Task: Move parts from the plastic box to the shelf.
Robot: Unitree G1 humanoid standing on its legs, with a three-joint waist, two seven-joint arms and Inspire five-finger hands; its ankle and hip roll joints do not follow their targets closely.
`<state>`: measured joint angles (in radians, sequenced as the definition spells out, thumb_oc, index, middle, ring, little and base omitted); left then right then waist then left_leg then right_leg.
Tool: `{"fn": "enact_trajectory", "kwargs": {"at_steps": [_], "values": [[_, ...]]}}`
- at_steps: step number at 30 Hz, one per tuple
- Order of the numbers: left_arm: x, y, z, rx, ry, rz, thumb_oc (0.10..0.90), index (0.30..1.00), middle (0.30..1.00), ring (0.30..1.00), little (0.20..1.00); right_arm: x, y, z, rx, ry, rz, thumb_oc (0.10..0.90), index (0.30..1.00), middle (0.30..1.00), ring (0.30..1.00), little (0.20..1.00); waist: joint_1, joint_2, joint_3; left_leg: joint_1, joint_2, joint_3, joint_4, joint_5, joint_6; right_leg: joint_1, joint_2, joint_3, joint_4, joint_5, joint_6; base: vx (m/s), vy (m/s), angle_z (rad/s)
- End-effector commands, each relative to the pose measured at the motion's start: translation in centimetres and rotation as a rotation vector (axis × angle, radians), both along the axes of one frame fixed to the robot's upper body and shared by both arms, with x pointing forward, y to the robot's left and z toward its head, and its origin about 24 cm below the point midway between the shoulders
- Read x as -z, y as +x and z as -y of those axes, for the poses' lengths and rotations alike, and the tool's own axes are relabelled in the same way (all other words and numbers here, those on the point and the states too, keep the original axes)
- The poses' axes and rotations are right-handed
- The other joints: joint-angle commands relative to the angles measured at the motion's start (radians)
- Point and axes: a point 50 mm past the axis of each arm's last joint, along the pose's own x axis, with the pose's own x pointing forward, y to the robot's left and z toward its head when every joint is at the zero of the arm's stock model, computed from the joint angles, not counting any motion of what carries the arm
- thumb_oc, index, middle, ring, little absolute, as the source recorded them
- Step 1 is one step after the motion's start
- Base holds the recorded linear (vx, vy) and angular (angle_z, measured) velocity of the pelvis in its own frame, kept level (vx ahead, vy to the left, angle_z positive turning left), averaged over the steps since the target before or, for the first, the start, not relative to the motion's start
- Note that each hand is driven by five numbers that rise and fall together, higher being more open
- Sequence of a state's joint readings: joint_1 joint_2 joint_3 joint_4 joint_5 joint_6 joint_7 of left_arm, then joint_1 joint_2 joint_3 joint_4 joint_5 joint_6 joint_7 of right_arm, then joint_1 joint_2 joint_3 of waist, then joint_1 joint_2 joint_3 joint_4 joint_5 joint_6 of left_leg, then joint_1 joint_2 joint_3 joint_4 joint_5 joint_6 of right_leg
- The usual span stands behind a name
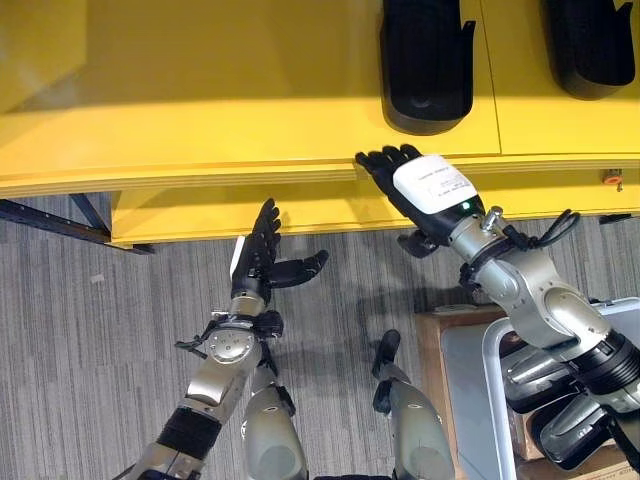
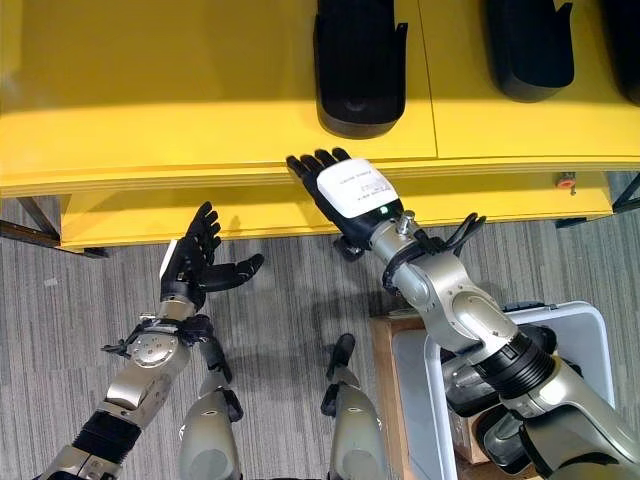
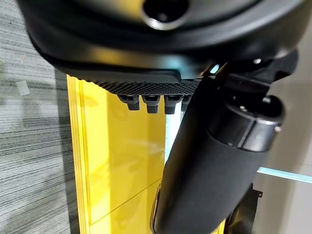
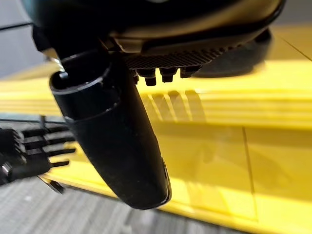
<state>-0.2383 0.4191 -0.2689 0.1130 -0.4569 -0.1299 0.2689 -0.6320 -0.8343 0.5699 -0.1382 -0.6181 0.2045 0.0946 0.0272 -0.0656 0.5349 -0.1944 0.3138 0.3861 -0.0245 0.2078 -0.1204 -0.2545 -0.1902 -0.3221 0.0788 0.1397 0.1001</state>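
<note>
1. While both arms reach toward the yellow shelf (image 1: pixel 250 120), neither robot hand holds anything.
2. Right robot hand (image 1: pixel 415 190): fingers straight and spread, palm down, fingertips at the front edge of the shelf's upper board. Its wrist view confirms straight fingers past the shelf edge, with nothing between the fingers and the thumb.
3. Left robot hand (image 1: pixel 262 255): fingers straight and pointing up toward the shelf's lower board, thumb standing out to the side. It is held above the grey floor (image 1: pixel 80 340), just in front of the lower board and not touching it. Its wrist view shows straight fingers with nothing in them.
4. First part (image 1: pixel 428 65): a black moulded piece lying on the shelf's upper board, just beyond the right robot hand's fingertips and apart from them.
5. Second part (image 1: pixel 590 45): a similar black piece on the same board, further toward the robot's right, well apart from either robot hand.
6. Box (image 2: pixel 590 325): a pale plastic container at the robot's lower right, beside the right forearm. More dark parts (image 1: pixel 545 400) lie inside it, partly hidden by the arm.
</note>
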Motion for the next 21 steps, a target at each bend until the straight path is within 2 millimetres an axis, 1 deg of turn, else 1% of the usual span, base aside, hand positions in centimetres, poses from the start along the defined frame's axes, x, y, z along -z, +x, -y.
{"fn": "enact_trajectory", "kwargs": {"at_steps": [1,7,10,17,21], "values": [[-5.1,-0.5,0.3,0.069,0.004,0.268,0.9,1.0,1.0,1.0,1.0,-5.2,0.1,0.5,0.006,0.037,0.231,0.9,1.0,1.0,1.0,1.0,-0.01,-0.044,-0.016,0.003,0.03,0.003,0.051,-0.06,-0.046,0.026,0.025,-0.026,0.061,-0.119,0.01,0.0,0.0,0.0],[-5.3,-0.2,0.4,0.068,0.016,0.265,0.9,1.0,1.0,1.0,1.0,-5.0,1.0,1.3,0.06,0.045,0.258,0.9,1.0,1.0,1.0,1.0,-0.006,-0.048,-0.016,0.009,0.032,0.003,0.047,-0.057,-0.047,0.032,0.027,-0.029,0.058,-0.117,0.01,0.0,0.0,0.0],[-5.5,0.1,0.4,0.072,0.02,0.264,0.9,1.0,1.0,1.0,1.0,-5.4,1.3,1.4,0.072,0.052,0.291,0.9,1.0,1.0,1.0,1.0,-0.005,-0.049,-0.019,0.008,0.035,0.002,0.049,-0.056,-0.048,0.033,0.029,-0.03,0.057,-0.116,0.01,0.0,0.0,0.0],[-6.0,0.9,0.7,0.076,0.026,0.258,0.9,1.0,1.0,1.0,1.0,-7.5,2.0,1.4,0.103,0.055,0.394,0.9,1.0,1.0,1.0,1.0,-0.001,-0.048,-0.027,0.006,0.038,0.0,0.052,-0.056,-0.05,0.036,0.031,-0.03,0.055,-0.116,0.009,0.0,0.0,0.0],[-6.2,1.2,1.0,0.075,0.022,0.259,0.9,1.0,1.0,1.0,1.0,-8.2,2.3,1.4,0.133,0.051,0.409,0.9,1.0,1.0,1.0,1.0,-0.001,-0.047,-0.029,0.007,0.037,0.0,0.05,-0.056,-0.051,0.037,0.031,-0.031,0.054,-0.117,0.009,0.0,0.0,0.0]]}}
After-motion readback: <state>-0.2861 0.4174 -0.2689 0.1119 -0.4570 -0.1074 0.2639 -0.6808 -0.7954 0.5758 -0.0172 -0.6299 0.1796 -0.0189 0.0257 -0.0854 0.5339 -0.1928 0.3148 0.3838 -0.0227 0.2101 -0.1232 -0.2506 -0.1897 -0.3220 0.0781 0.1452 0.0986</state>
